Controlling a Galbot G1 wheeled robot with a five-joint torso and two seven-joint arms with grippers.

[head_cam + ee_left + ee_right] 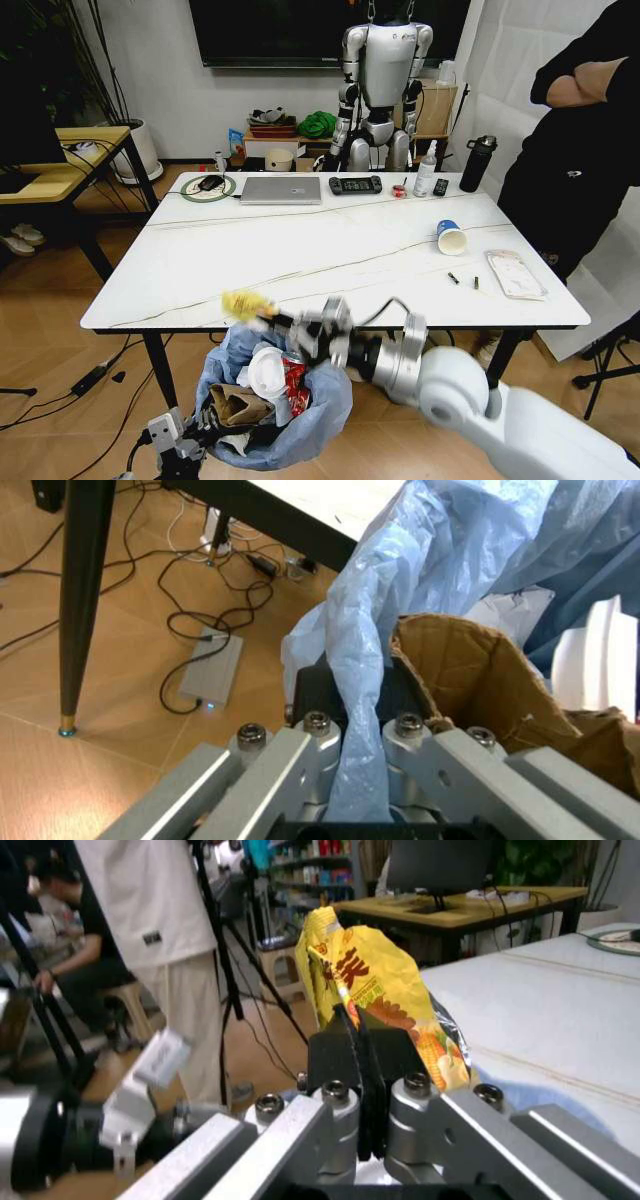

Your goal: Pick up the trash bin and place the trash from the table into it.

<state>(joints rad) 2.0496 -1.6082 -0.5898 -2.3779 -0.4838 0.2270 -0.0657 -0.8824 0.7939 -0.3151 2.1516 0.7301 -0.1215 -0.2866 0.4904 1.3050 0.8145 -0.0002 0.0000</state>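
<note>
Yellow wrapper carried to the bin, with litter left on the surface.

Head view: my right hand [268, 318] is clamped on a yellow wrapper [243, 303] at the near edge of the surface [300, 250], just above the trash bin [268, 400], whose blue bag my left hand [185, 440] holds below that edge. A blue-white paper cup [451, 237] and a clear packet [516, 274] lie close together on the far right. Left wrist view: the left hand's fingers [300, 742] are closed on a twist of the blue bag [355, 727], torn cardboard [470, 675] just beside it. Right wrist view: the fingers [345, 1065] pinch the wrapper's lower edge. I judge the step to be the drop; next calls for centring over the bag's mouth before release.
</note>
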